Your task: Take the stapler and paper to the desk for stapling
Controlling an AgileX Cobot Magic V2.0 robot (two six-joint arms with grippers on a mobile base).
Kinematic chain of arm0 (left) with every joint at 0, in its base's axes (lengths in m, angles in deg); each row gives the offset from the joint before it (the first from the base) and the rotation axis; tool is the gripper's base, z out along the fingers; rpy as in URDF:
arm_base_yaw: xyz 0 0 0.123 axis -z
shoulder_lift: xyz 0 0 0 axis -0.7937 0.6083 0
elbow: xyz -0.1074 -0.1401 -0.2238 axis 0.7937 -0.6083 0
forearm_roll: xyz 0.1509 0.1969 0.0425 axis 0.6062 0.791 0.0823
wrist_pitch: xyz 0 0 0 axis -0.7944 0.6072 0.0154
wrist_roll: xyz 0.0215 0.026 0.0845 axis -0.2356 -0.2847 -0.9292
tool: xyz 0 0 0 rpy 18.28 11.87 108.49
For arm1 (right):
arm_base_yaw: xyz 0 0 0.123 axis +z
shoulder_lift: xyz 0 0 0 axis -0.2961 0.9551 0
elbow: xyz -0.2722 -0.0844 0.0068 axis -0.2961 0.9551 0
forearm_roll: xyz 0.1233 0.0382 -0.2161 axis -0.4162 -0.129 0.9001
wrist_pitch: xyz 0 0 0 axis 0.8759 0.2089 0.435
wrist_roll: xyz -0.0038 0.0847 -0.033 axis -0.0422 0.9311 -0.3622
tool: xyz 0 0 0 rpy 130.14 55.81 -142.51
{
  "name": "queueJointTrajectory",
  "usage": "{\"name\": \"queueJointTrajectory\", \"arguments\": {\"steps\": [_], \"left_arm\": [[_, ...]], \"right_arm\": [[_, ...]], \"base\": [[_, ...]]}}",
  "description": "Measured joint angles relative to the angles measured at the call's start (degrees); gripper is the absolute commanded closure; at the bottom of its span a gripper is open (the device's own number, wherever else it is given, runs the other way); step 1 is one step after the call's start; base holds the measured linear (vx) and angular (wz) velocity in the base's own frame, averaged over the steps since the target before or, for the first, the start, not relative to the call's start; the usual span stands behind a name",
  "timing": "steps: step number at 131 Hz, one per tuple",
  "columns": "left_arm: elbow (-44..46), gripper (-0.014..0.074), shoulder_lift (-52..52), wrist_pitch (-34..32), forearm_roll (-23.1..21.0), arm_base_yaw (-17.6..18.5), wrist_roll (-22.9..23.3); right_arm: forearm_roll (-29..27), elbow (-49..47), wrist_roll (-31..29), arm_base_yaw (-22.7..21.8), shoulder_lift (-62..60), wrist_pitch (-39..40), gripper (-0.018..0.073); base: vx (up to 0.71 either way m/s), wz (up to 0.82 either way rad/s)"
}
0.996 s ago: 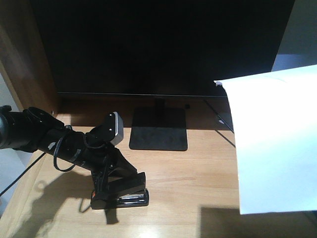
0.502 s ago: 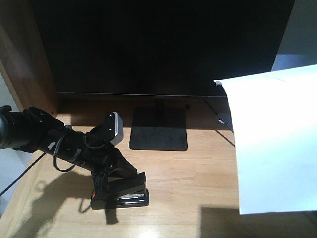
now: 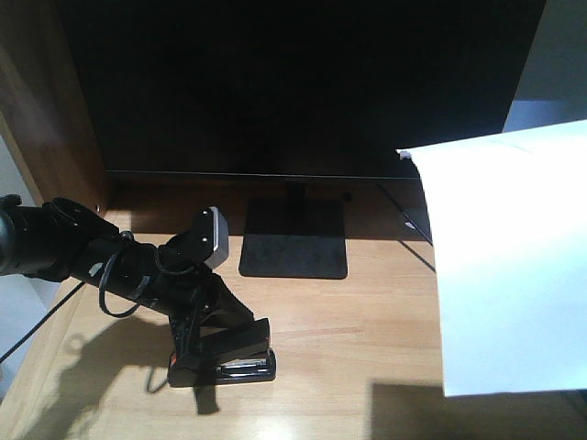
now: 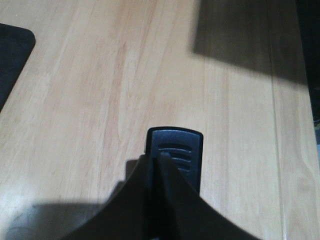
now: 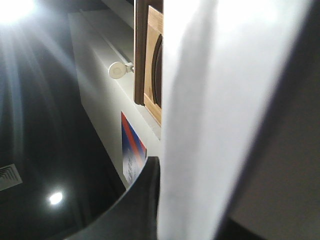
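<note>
Desk [image 3: 367, 312] w/ stapler [image 3: 240, 346] & monitor base [image 3: 293, 240] on it.

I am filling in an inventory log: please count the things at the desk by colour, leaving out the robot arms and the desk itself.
Black: 2 (stapler, monitor)
White: 1 (paper)
Total: 3

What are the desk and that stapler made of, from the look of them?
The desk looks like pale wood: joined planks with visible grain, slight sheen. The stapler seems black matte plastic, with a shiny metal strip along its base.
</note>
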Motion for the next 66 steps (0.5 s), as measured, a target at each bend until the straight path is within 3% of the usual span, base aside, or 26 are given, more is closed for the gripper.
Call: {"name": "queueJointTrajectory", "arguments": {"steps": [66], "left_arm": [[0.00,0.0603,0.00,0.00,0.00,0.00,0.00]], "right_arm": [[0.00,0.00,0.00,0.00,0.00,0.00,0.0561]], "base": [[0.00,0.00]]}}
